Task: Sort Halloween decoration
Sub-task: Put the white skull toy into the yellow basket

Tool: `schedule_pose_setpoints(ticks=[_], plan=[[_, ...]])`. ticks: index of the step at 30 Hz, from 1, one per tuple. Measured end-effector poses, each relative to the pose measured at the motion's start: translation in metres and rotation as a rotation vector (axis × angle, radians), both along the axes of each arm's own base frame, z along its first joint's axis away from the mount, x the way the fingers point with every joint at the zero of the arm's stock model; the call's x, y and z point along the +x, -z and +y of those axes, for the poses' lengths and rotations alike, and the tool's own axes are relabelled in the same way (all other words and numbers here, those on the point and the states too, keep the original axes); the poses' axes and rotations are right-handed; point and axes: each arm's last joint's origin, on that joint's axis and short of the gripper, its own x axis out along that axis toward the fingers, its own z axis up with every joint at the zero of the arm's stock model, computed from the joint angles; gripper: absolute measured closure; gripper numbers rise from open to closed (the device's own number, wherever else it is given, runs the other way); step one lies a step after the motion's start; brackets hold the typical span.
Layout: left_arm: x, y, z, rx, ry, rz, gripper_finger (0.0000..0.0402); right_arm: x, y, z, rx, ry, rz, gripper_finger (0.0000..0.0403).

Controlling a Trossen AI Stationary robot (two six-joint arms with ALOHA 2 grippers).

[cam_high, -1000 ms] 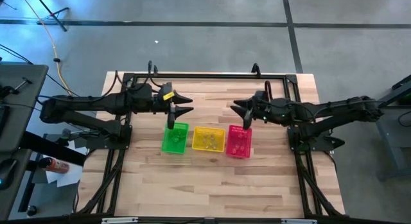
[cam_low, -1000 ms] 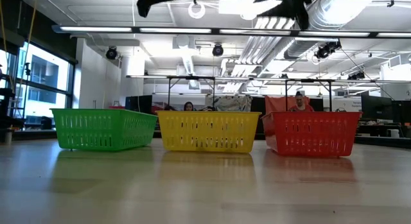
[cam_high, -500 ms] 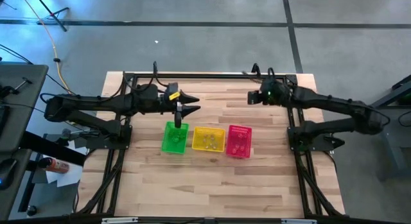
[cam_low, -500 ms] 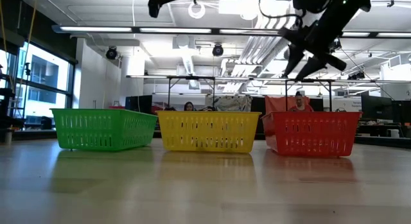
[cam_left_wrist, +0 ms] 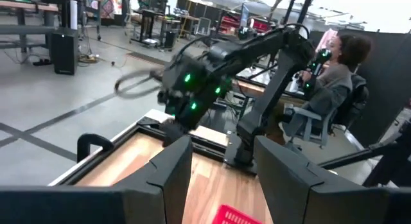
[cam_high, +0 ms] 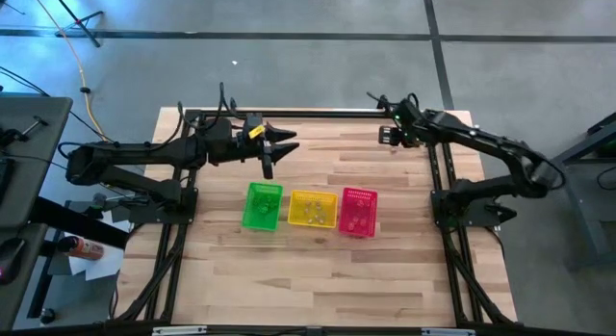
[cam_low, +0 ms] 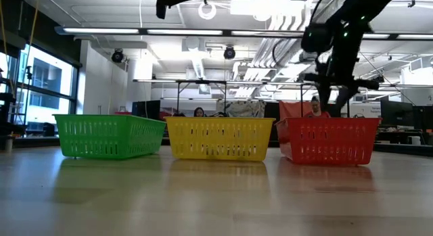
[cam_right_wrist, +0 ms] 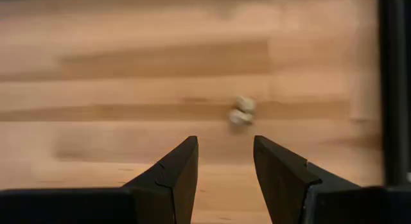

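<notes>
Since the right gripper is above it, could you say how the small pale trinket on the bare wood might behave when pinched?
The pale trinket looks tiny and lumpy, so probably light and apt to skid. The right gripper stands open, empty.

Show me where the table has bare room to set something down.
Free: the wide strip of table in front of the three baskets, and the strips beside the green basket and the pink basket. Crowded: the basket row around the yellow basket; a pale trinket lies under the right hand.

Grey concrete floor (cam_high: pixel 318 66), strip ceiling lights (cam_low: pixel 223 32), window (cam_low: pixel 40 77), seated person (cam_left_wrist: pixel 334 83)
</notes>
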Motion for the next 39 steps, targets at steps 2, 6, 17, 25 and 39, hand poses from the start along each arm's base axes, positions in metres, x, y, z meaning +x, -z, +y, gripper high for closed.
schedule_pose_setpoints(ticks=[2, 6, 17, 25, 39], plan=[[-0.001, 0.0, 0.003, -0.001, 0.007, 0.001, 0.0245, 0.002, 0.007, -0.007, 0.045, 0.02, 0.05, 0.0258], [-0.01, -0.003, 0.007, 0.002, 0.045, 0.017, 0.0245, 0.006, 0.019, -0.025, 0.076, 0.085, 0.08, 0.0258], [-0.047, -0.008, 0.01, 0.051, 0.034, 0.144, 0.0245, 0.003, 0.061, -0.059, 0.225, 0.348, 0.046, 0.0258], [-0.059, -0.015, 0.008, 0.096, 0.03, 0.133, 0.0245, 0.006, 0.073, -0.064, 0.243, 0.435, 0.036, 0.0258], [-0.061, -0.016, 0.008, 0.1, 0.029, 0.124, 0.0245, 0.007, 0.081, -0.065, 0.267, 0.455, 0.045, 0.0258]])
